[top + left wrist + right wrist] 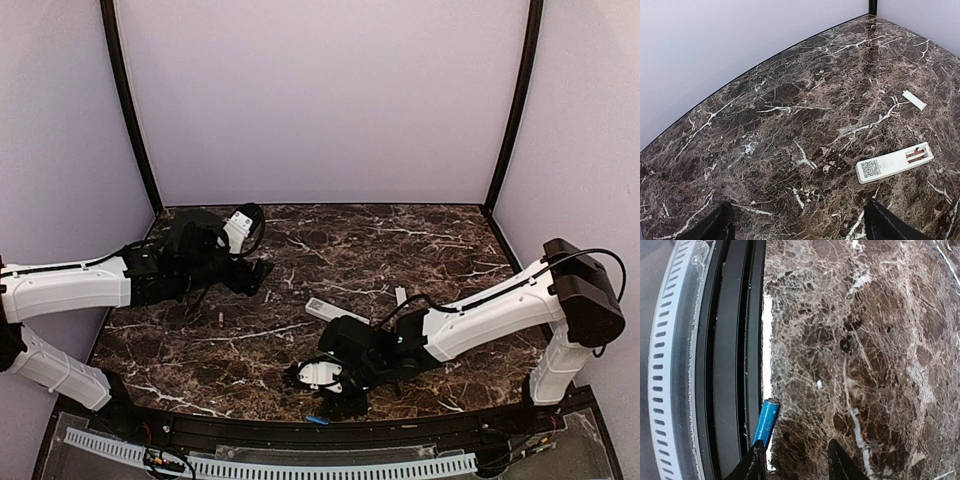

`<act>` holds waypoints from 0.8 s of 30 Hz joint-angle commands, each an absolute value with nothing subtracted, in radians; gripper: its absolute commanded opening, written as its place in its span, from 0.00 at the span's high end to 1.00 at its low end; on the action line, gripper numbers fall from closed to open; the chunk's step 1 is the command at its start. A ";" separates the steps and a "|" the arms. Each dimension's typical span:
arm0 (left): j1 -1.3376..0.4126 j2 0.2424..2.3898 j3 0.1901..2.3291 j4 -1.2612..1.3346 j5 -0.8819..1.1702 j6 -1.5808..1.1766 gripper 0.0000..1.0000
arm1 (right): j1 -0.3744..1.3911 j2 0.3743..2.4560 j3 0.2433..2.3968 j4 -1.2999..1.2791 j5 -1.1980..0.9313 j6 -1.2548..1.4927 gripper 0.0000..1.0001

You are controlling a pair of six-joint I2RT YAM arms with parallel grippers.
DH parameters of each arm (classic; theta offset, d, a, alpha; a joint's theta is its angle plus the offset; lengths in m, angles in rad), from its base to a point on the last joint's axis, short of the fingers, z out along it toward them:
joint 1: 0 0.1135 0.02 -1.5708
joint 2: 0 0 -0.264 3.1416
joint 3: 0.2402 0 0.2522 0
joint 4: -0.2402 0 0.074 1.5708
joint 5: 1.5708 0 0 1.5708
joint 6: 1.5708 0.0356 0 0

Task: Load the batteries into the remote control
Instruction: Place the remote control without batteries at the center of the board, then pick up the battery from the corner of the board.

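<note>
Only one sign here: we see a QR code [870,169] printed on the back of the remote control [897,161], at its 8 o'clock end in the left wrist view. Too small to decode. Possibly fine print beside it, which we can't read.

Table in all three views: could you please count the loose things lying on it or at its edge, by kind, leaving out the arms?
Remote control: 1
Blue battery: 1
Small pale cover piece: 1
Small tan cylinder: 1
Total: 4
The tan cylinder may be another battery.
</note>
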State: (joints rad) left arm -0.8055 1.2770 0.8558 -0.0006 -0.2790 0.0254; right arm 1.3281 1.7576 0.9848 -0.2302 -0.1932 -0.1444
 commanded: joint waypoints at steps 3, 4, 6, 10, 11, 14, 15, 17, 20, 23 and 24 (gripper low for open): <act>-0.807 1.259 0.859 -0.044 -0.274 0.005 0.12 | 1.353 1.786 1.009 -0.183 -0.187 -0.176 0.60; -0.807 1.255 0.858 -0.044 -0.271 0.005 0.11 | 1.359 1.782 1.009 -0.186 -0.188 -0.175 0.60; -0.807 1.251 0.859 -0.044 -0.269 0.005 0.11 | 1.368 1.776 1.017 -0.204 -0.187 -0.179 0.59; -0.807 1.254 0.863 -0.039 -0.257 0.005 0.11 | 1.388 1.774 1.033 -0.218 -0.191 -0.154 0.58; -0.807 1.256 0.867 -0.044 -0.259 0.005 0.11 | 1.391 1.776 1.030 -0.213 -0.183 -0.142 0.58; -0.807 1.252 0.872 -0.052 -0.273 0.005 0.11 | 1.394 1.785 1.018 -0.199 -0.149 -0.106 0.58; -0.807 1.248 0.873 -0.055 -0.275 0.005 0.11 | 1.395 1.789 1.017 -0.202 -0.142 -0.097 0.59; -0.807 1.244 0.873 -0.056 -0.272 0.005 0.11 | 1.402 1.793 1.016 -0.206 -0.135 -0.084 0.60; -0.807 1.241 0.878 -0.060 -0.269 -0.009 0.11 | 1.413 1.803 1.008 -0.199 -0.133 -0.074 0.61; -0.807 1.241 0.882 -0.066 -0.269 -0.028 0.11 | 1.425 1.827 1.018 -0.221 -0.112 -0.077 0.62; -0.807 1.241 0.885 -0.071 -0.270 -0.030 0.11 | 1.428 1.832 1.020 -0.226 -0.107 -0.076 0.62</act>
State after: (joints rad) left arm -0.8055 1.2743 0.8608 -0.0376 -0.2699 -0.0002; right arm 1.4021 1.7958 1.0111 -0.2131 -0.1417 -0.0937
